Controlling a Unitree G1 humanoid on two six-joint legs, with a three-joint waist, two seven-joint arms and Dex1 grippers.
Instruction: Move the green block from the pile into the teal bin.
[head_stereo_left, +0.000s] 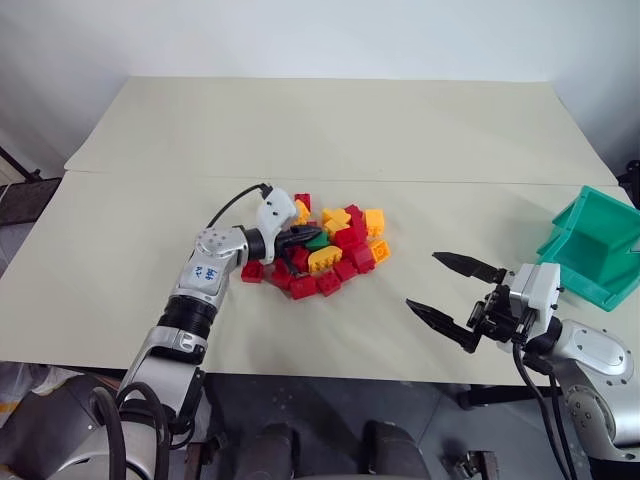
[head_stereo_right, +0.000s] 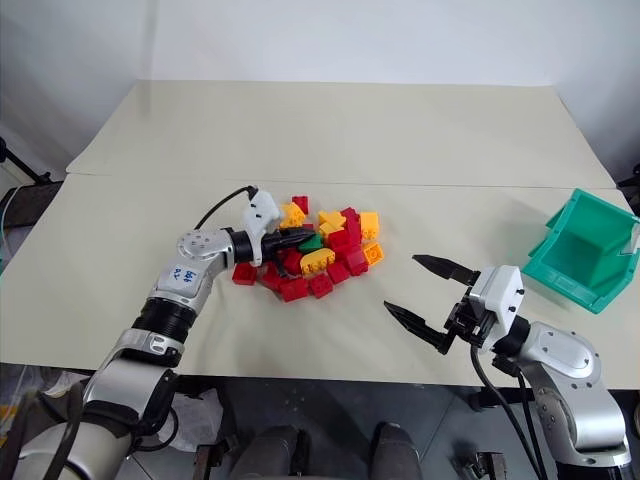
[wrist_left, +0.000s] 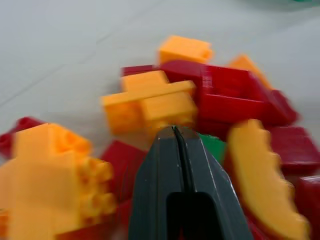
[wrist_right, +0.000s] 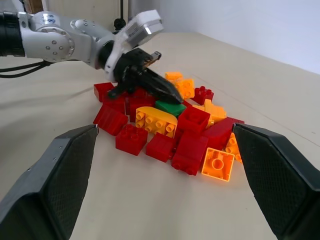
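My left gripper is clenched, finger against finger with nothing between, its tip pushed into the pile of red and yellow-orange bricks. The green block lies just beyond that tip, touching or nearly so (I cannot tell which), half buried among red bricks. My right gripper hangs released, fingers spread wide, well apart from the pile. The teal bin stands beyond my right hand, to its outer side.
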